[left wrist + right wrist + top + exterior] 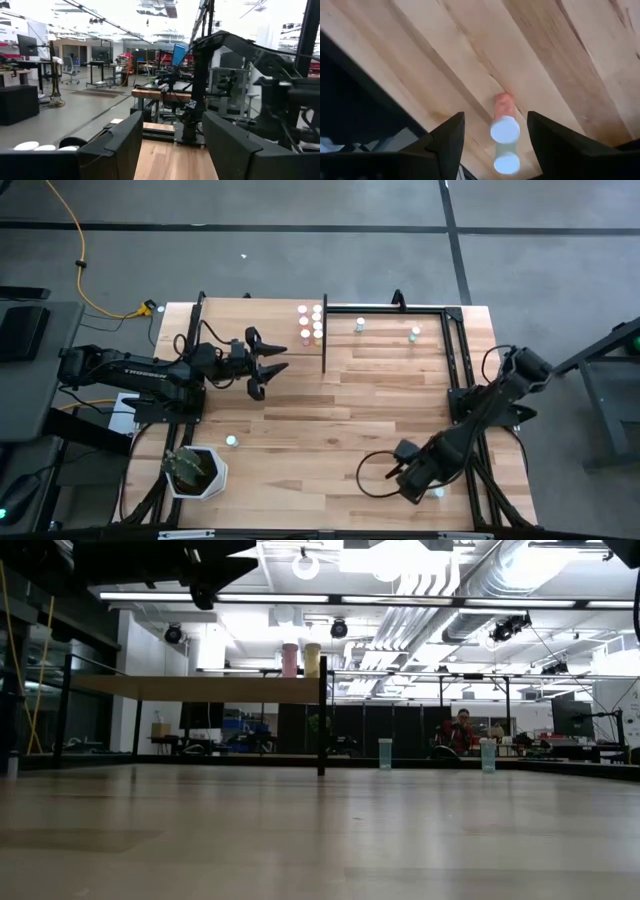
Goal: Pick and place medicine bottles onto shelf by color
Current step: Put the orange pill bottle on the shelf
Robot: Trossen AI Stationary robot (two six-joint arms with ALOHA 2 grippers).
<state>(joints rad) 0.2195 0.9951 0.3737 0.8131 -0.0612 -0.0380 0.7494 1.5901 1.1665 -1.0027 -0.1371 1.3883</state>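
Note:
The shelf is a light-wood board on black posts at the far left, also in the low view. Several pink and yellowish-orange bottles stand on its right end. Two pale blue-green bottles stand on the table at the far right. Another one stands near the front left. My left gripper is open and empty, level over the shelf's near edge. My right gripper is open above the front right of the table, pointing down. Below it are an orange-pink bottle and a pale green bottle, both untouched.
A white pot with a green plant stands at the front left corner. A black frame runs along the table's right and far sides. A person in red sits far behind the table. The middle of the table is bare wood.

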